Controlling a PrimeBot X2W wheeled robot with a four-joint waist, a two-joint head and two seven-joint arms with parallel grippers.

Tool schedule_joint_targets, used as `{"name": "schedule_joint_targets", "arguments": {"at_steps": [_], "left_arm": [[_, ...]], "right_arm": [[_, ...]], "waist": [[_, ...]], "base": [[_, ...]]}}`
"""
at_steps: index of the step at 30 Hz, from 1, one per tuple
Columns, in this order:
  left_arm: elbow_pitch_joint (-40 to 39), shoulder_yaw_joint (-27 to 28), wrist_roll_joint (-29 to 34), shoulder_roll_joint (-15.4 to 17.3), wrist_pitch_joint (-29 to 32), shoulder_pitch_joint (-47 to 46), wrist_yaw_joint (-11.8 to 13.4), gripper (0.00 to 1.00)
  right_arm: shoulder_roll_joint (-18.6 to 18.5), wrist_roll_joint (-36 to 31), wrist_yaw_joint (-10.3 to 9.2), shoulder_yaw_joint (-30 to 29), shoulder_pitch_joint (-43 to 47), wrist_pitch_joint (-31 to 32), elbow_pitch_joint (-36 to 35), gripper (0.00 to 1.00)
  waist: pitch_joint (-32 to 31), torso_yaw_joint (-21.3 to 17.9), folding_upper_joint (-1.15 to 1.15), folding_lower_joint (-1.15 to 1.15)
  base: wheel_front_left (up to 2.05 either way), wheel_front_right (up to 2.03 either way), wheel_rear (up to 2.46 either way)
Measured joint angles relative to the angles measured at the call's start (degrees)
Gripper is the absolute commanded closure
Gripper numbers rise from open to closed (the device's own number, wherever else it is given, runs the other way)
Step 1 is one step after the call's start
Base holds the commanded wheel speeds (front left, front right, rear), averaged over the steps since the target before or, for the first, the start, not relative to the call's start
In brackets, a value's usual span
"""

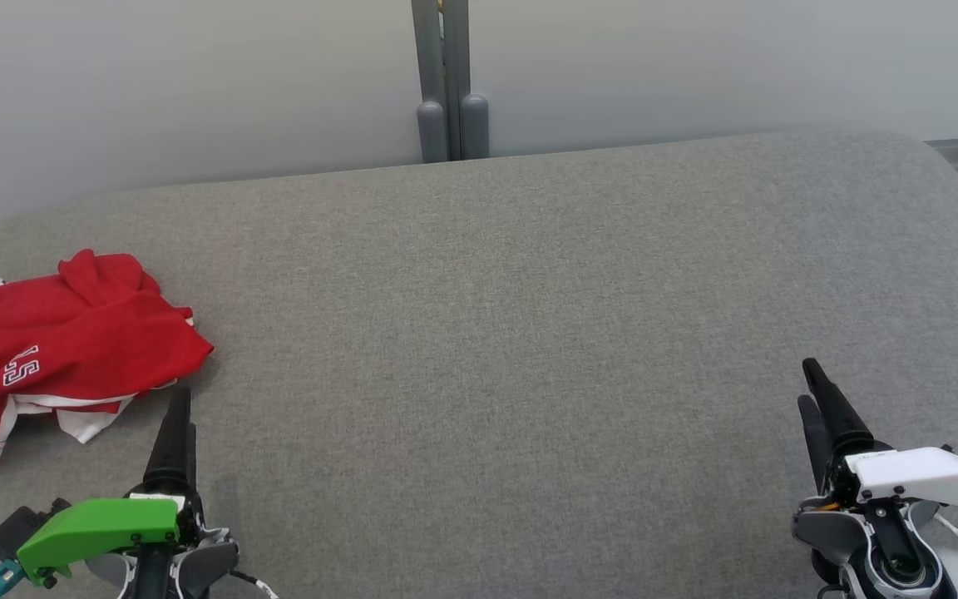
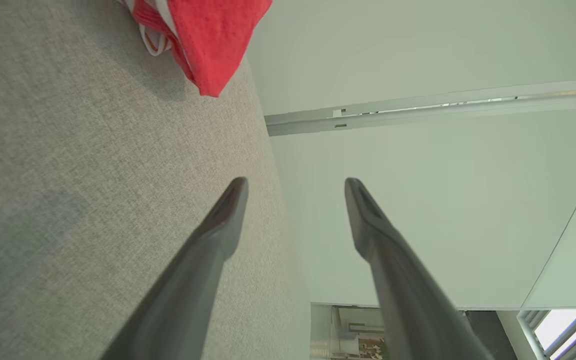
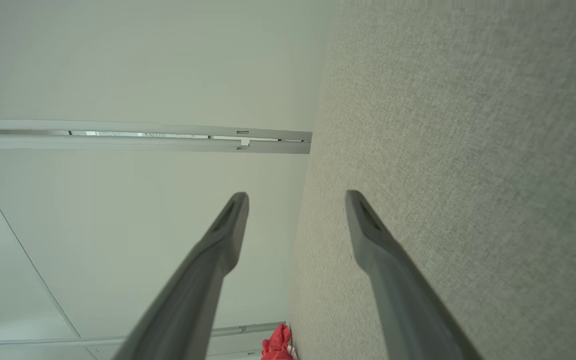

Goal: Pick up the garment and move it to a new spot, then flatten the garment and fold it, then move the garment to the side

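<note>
The garment point(image 1: 55, 345) is a red jersey with white trim and white lettering, lying crumpled at the left edge of the grey padded table point(image 1: 529, 333). My left gripper point(image 1: 180, 408), under a green wrist cover, hovers just below and right of the garment, open and empty. In the left wrist view a corner of the garment point(image 2: 208, 45) hangs ahead of the spread fingers point(image 2: 225, 215). My right gripper point(image 1: 812, 387), under a white cover, stands at the lower right, far from the garment, open and empty. A scrap of the garment point(image 3: 278, 345) shows at the bottom of the right wrist view.
A pale wall runs behind the table, with a grey post point(image 1: 450, 83) at its middle. The table's far corners are rounded.
</note>
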Motion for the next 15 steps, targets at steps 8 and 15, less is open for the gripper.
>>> {"name": "schedule_joint_targets", "arguments": {"at_steps": [8,15], "left_arm": [[-0.76,-0.45,12.12,0.0,-2.26,0.01,0.15,0.0],[-1.21,-1.4,20.73,0.04,-4.01,0.15,0.74,0.0]], "right_arm": [[-0.94,-10.98,0.0,1.48,-0.01,-2.44,-1.07,0.0],[-1.51,-18.49,0.0,2.86,-0.01,-4.14,-1.69,0.0]], "waist": [[0.11,-0.07,0.0,0.0],[0.19,-0.14,0.0,0.0]], "base": [[0.0,0.0,0.0],[0.0,0.0,0.0]]}}
